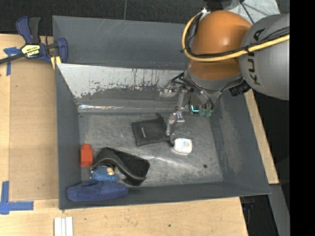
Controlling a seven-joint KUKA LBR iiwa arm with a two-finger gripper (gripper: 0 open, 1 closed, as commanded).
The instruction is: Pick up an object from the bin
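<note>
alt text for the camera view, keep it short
The gripper hangs low over the middle of a grey metal bin, at the right edge of a flat dark square pad, with a small white round case beside it. An orange block, a black curved pouch and a blue cloth lie heaped in the near left corner.

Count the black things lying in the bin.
2: a flat black square pad at mid-floor, and a curved black piece in the view's lower-left corner, beside the blue cloth. More may hide under that heap.
</note>
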